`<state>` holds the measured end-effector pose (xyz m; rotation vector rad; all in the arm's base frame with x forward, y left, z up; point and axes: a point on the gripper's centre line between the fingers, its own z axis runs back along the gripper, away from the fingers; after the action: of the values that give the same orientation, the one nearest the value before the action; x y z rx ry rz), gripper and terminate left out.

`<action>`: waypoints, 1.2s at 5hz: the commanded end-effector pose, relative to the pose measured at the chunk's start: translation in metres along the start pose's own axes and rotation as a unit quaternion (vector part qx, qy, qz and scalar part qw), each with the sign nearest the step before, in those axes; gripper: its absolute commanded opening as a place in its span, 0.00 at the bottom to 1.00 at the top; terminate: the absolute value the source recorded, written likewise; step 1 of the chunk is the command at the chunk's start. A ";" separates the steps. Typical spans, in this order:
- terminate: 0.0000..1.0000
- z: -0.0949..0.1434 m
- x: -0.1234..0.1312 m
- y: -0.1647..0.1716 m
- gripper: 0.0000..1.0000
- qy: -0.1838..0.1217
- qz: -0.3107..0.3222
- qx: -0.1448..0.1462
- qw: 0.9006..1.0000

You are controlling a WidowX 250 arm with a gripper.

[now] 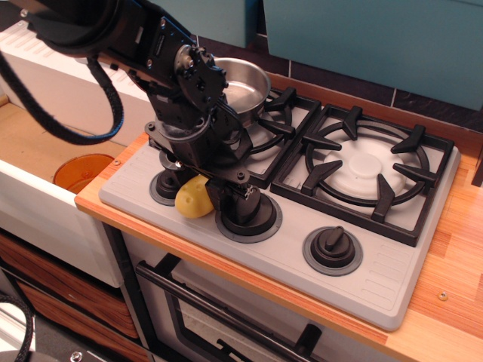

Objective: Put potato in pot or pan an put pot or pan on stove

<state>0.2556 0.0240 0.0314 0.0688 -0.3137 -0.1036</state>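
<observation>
The single overhead-side view shows the first step in hand: grasping the small pale-yellow oval potato (194,198), which lies on the grey toy cooktop (377,279) between its left and middle black knobs (247,211). The black gripper (202,187) is lowered over the potato, its fingers straddling it, one behind and one toward the middle knob; whether they have closed on it I cannot tell. The black arm leans in from the upper left, wrist pitched steeply down over the cooktop's front left edge. The shiny round steel saucepan (243,83) already sits on the cooktop's left burner, behind the arm. Next, I judge, comes a firm pinch, a lift, then a carry back over the saucepan.
</observation>
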 end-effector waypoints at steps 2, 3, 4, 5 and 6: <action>0.00 0.050 0.040 0.008 0.00 0.010 -0.010 0.004 1.000; 0.00 0.065 0.061 0.019 0.00 0.027 -0.018 0.001 0.999; 0.00 0.073 0.085 0.035 0.00 0.040 -0.032 -0.005 0.999; 0.00 0.071 0.110 0.053 0.00 0.046 -0.048 -0.020 0.998; 0.00 0.059 0.126 0.069 0.00 0.044 -0.061 -0.030 0.997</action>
<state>0.3553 0.0732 0.1133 0.0081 -0.1687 -0.2260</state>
